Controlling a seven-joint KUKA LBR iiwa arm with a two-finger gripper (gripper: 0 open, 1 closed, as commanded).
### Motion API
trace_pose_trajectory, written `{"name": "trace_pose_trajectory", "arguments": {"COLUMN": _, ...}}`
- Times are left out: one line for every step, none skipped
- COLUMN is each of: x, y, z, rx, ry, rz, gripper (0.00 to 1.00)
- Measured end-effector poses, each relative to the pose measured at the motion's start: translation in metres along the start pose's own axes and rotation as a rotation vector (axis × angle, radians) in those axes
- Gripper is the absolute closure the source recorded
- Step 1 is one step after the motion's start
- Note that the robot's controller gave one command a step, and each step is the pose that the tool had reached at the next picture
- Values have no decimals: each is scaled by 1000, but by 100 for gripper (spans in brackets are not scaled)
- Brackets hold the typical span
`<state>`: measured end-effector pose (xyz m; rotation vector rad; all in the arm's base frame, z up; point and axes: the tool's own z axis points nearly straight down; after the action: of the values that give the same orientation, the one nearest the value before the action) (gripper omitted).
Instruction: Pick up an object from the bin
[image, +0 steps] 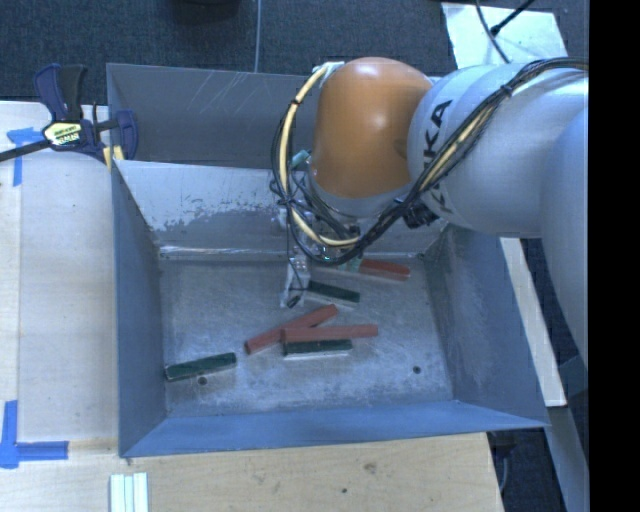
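— Well, where does the gripper (294, 285) stand?

— Low over the floor of the grey metal bin (140, 300), hanging beneath the arm's orange cover (362, 125). Whether it is open or closed cannot be told from this angle.

— What lies nearest the gripper?

— A dark green bar (334, 293), its left end just beside the gripper's tip. Whether the two touch cannot be made out.

— And the rest?

— A short red bar (386, 268) lies to the gripper's right, beyond the dark green one. In front of the gripper three bars lie clustered: a slanted red bar (290, 332), a level red bar (348, 330) and a green bar (318, 348) touching beneath them. Well apart, to the gripper's front left, a lone green bar (200, 368) lies by itself.
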<state>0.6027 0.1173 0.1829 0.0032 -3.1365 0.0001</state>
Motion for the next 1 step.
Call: {"name": "trace_pose_trajectory", "arguments": {"x": 49, "y": -48, "z": 85, "rx": 2, "ry": -1, "rz": -72, "gripper": 0}}
